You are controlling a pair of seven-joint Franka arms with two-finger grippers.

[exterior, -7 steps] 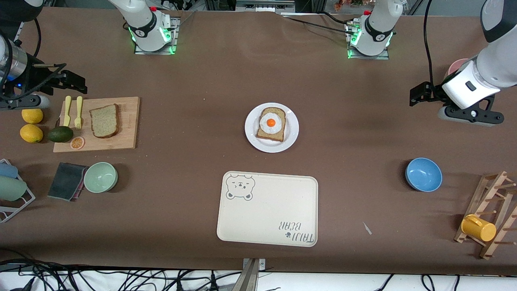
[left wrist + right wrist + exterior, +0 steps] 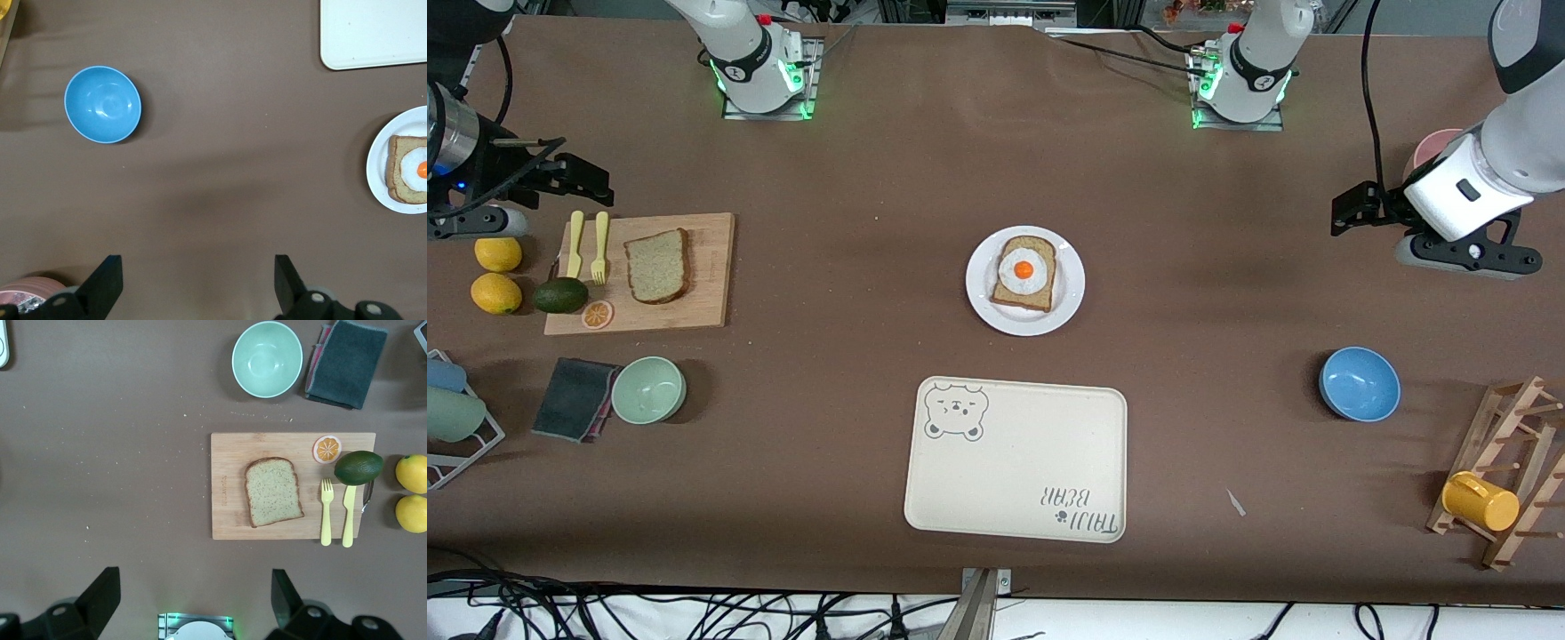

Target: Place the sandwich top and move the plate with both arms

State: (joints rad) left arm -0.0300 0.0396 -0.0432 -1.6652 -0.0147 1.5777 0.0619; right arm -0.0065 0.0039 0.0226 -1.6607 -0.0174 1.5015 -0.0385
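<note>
The sandwich top point(image 2: 657, 265), a plain brown speckled bread slice, lies on a wooden cutting board point(image 2: 711, 267); it also shows in the right wrist view point(image 2: 272, 491). The white plate point(image 2: 980, 293) at the table's middle bears a bread slice with a fried egg point(image 2: 1024, 271); the plate's rim shows in the left wrist view point(image 2: 375, 167). My right gripper point(image 2: 591, 180) is open and empty, high over bare table beside the cutting board point(image 2: 193, 600). My left gripper point(image 2: 1352, 209) is open and empty, high over bare table at the left arm's end point(image 2: 198, 283).
The cream bear-printed tray point(image 2: 1016, 462) lies nearer the camera than the plate. On the board are a fork point(image 2: 600, 247), knife point(image 2: 575, 244), avocado point(image 2: 561, 295) and orange slice. Lemons point(image 2: 496, 274), green bowl point(image 2: 648, 389), dark cloth point(image 2: 574, 398), blue bowl point(image 2: 1359, 383), wooden rack with yellow mug point(image 2: 1480, 502).
Both grippers have hardly moved. Nothing on the table has moved.
</note>
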